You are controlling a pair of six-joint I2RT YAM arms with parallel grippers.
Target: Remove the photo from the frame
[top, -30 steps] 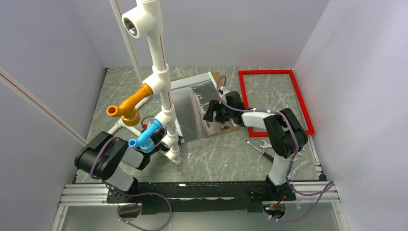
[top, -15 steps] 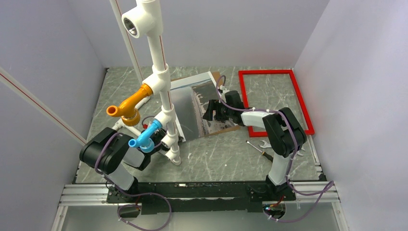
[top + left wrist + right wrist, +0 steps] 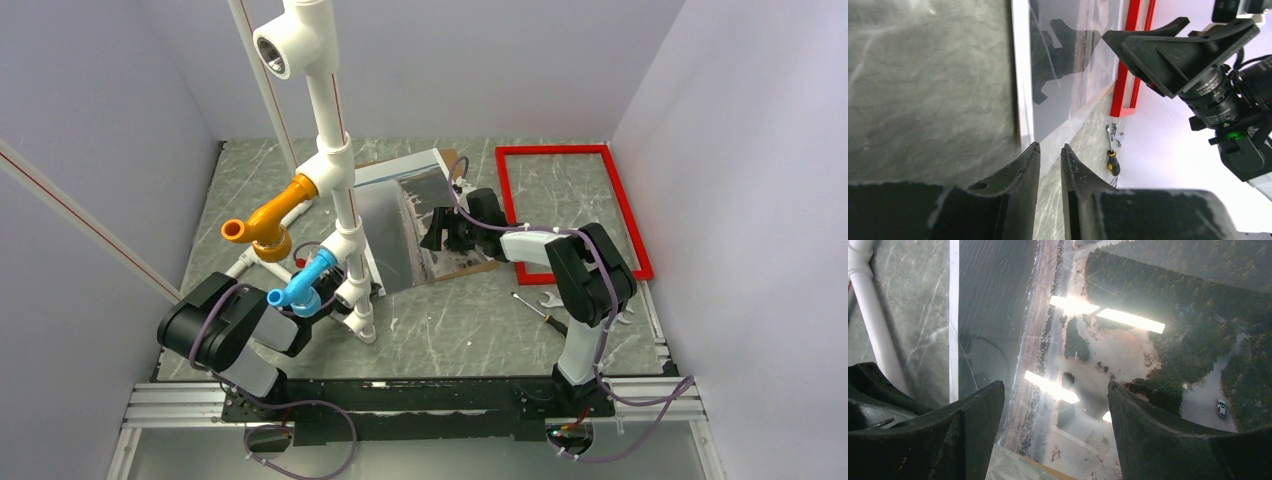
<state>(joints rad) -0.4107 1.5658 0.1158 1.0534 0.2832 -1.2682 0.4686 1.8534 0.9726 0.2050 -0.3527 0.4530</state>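
The red frame (image 3: 573, 207) lies flat and bare at the back right of the table, also in the left wrist view as the frame (image 3: 1129, 75). The photo (image 3: 428, 222), a grey-and-dark landscape print, lies left of it on a brown board; its left part is pale-edged grey water. My right gripper (image 3: 440, 232) hovers open just over the photo (image 3: 1138, 345), jaws wide apart (image 3: 1055, 385), touching nothing. My left gripper (image 3: 1048, 146) sits low by the photo's near corner, its fingers a narrow gap apart with only table showing between them.
A tall white pipe stand (image 3: 335, 180) with orange and blue elbows rises between my left arm (image 3: 225, 330) and the photo. A screwdriver (image 3: 540, 308) and a small wrench (image 3: 552, 298) lie near the right arm. The brown board's edge (image 3: 1048, 467) shows under the photo. Walls enclose the table.
My left arm shifted slightly forward and back, and its fingers have drawn closer together. The right arm, the photo and the frame have not moved.
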